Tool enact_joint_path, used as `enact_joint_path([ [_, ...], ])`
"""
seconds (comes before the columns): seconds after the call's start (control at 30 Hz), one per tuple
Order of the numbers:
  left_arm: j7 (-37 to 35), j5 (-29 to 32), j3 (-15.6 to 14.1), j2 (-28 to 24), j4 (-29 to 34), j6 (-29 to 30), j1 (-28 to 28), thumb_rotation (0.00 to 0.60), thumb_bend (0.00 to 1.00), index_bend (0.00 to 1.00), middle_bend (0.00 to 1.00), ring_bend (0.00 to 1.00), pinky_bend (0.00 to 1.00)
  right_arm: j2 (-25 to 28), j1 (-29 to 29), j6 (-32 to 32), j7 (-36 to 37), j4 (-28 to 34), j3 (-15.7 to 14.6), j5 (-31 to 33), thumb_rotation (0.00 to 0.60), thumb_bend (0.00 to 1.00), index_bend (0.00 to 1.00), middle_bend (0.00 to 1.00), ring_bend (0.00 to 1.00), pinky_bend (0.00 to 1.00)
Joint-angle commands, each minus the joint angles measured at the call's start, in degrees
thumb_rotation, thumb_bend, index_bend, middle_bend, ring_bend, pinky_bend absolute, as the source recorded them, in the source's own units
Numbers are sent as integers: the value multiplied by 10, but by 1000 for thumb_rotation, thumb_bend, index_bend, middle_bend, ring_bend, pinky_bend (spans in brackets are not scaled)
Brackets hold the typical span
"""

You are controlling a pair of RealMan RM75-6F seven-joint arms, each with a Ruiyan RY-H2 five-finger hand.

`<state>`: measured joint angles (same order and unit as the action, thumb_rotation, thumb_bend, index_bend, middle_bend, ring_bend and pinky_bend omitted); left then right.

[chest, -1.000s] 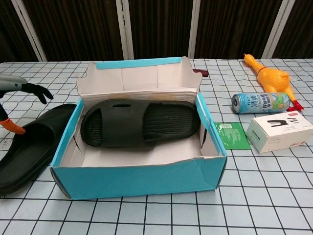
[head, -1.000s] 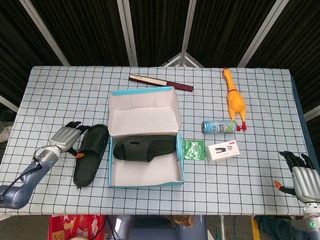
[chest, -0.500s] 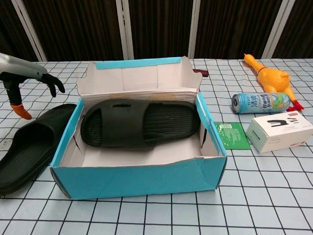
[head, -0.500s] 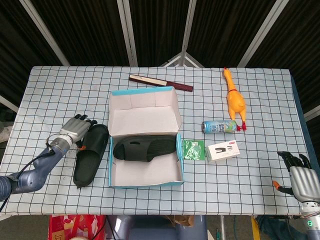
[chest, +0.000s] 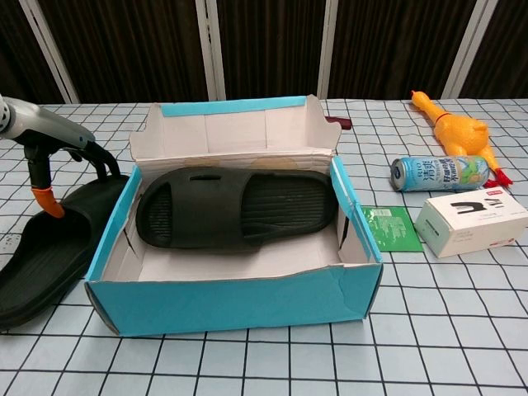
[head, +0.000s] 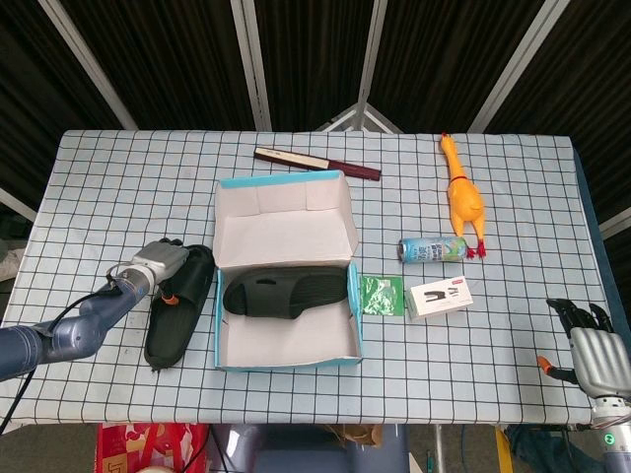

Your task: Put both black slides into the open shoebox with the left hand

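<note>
One slide (chest: 235, 206) already lay inside the shoebox (chest: 231, 301), toe toward nine o'clock, so half the job looked done. The second slide (head: 177, 305) sat on the table (head: 108, 187) just beside the box's nine o'clock wall.

Over the last second the left hand (head: 163, 264) had swung from the slide's nine o'clock side, fingers spread above it half a second ago, to a spot directly over its twelve o'clock end. In the chest view the fingers (chest: 99, 157) pointed down onto the slide's far rim, with the orange-tipped thumb (chest: 45, 202) reaching down onto its footbed. That read as the hand setting itself to pinch the rim, but whether the fingers had actually closed on it could not be told from either view; the slide itself had not shifted.

The right hand (head: 592, 350) idled at the table's four o'clock corner, released, fingers apart and holding nothing.

If the grasp took, the remaining work would be a lift and a short carry toward three o'clock, over the wall, to settle the slide beside its mate.
</note>
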<state>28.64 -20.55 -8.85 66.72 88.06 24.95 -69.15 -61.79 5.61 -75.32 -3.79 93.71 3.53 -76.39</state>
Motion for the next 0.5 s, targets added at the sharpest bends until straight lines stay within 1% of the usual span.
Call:
enact_joint_path([
  [0.03,-5,-5,-9,4,-3,7,-5,600,296,132,144,0,12,0,0,1,0,0,0,0,600,227,177,161,201,78],
  [0.2,-14,-12,-25,14,-8,23,-13,600,311,148,161,0,12,0,1,2,-1,1,-1,1,600,227,178,161,201,78],
  [0.5,-31,-23,-37,22,-8,39,-24,600,325,166,189,0,12,-1,3,7,-6,1,0,7,600,227,178,161,201,78],
])
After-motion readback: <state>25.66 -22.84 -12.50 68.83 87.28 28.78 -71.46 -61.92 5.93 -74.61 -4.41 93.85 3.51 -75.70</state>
